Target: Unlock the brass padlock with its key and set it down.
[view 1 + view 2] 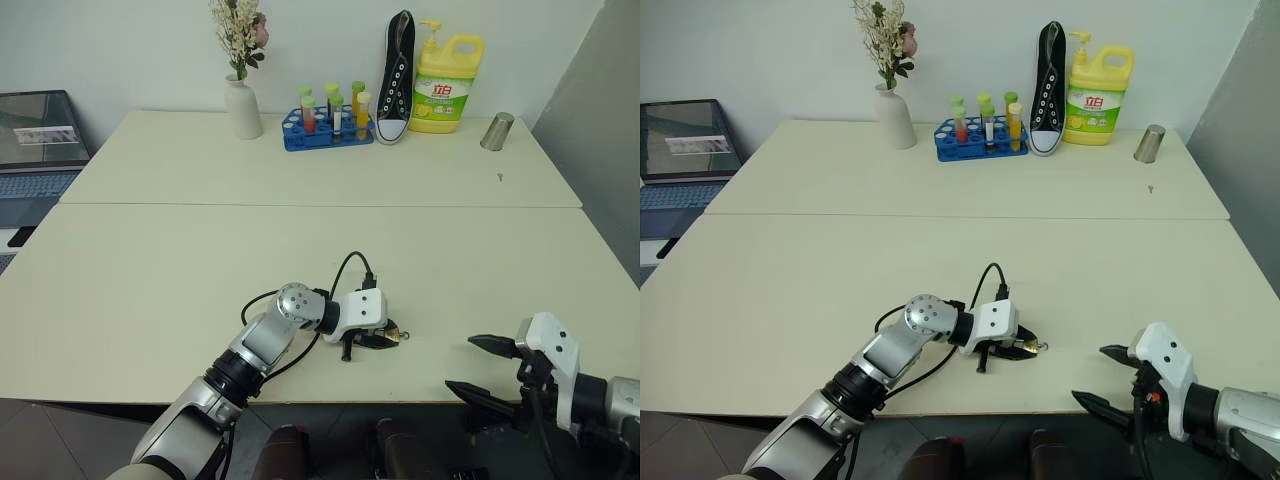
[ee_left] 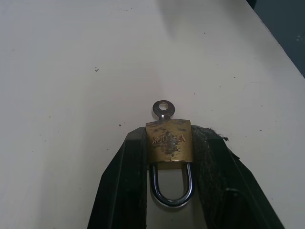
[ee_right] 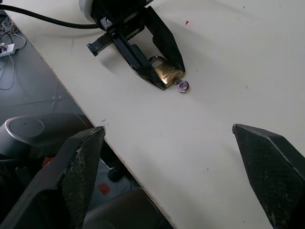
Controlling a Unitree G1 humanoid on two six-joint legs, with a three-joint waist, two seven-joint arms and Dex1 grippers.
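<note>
Brass padlock (image 2: 168,144), stamped lettering unreadable, key (image 2: 163,109) inserted

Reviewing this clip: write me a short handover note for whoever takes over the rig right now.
Left gripper: black fingers closed on the sides of the small brass padlock, which lies on the cream table near its front edge.
Right gripper: open, empty, hovering off the padlock's right, fingers aimed at it.
Small silvery key: sits in the lock body's bottom, round head sticking out.
Silvery shackle: looks closed.
Done: padlock gripped.
Left: right gripper takes the key, turns it, shackle opens, padlock is set down.
</note>
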